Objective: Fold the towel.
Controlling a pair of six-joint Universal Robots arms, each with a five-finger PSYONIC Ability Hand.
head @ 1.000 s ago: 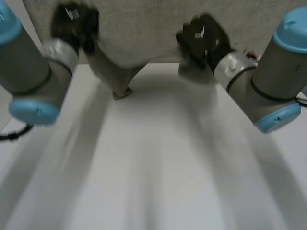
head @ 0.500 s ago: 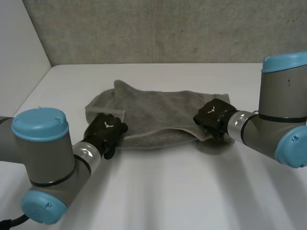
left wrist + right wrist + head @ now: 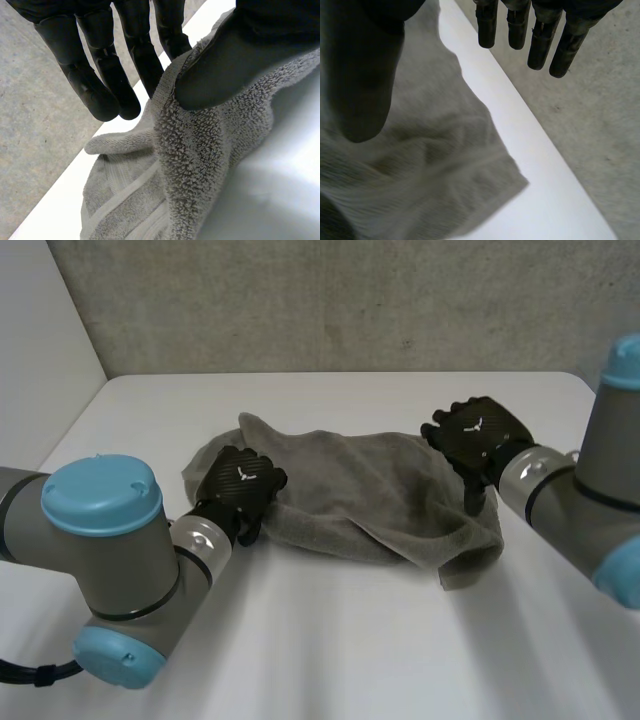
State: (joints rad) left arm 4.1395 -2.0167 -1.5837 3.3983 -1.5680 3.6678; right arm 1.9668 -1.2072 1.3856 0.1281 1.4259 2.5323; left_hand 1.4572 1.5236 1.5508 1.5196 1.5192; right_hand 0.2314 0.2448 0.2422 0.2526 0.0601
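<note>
Clearly, left hand [image 3: 240, 483] pinches towel [image 3: 360, 495] edge between thumb and fingers [image 3: 142, 60]; right hand [image 3: 478, 435] fingers [image 3: 540, 45] straight, released.

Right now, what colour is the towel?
Plain grey towel; left wrist view shows it best.

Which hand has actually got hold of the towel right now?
The left hand: its thumb pinches the towel edge against its fingers. The right hand has straight fingers and holds nothing.
</note>
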